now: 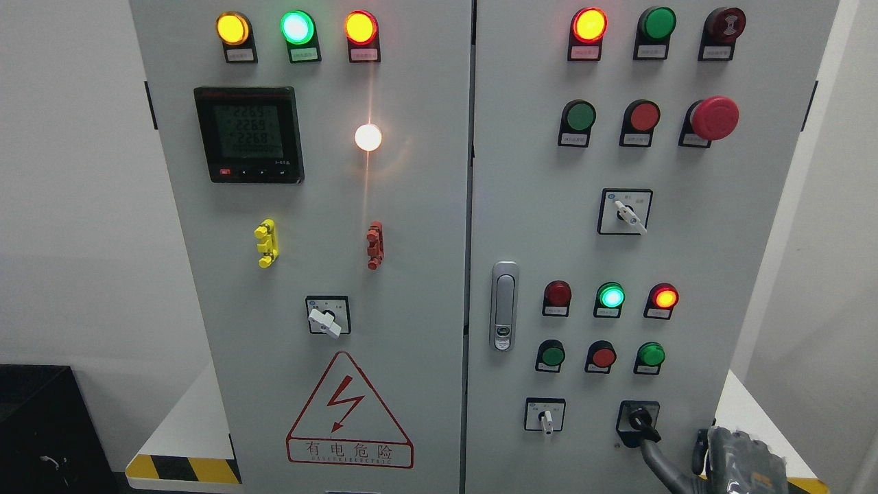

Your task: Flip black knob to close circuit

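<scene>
The black knob (638, 418) sits at the bottom right of the right cabinet door (748, 274), its lever pointing down and to the right. My right hand (672, 439) comes in from the lower right corner, its grey back low in the picture. One dark finger (662, 463) reaches up and left and touches the knob's lever. Another finger (699, 449) stands apart, near the hand. The hand does not close around the knob. The left arm does not show.
A white-lever selector (545, 416) is just left of the knob, and another (625, 211) is higher up. Above the knob are red and green push buttons (603, 357) and lit lamps (610, 296). A door handle (504, 305) and a red emergency button (713, 118) stick out.
</scene>
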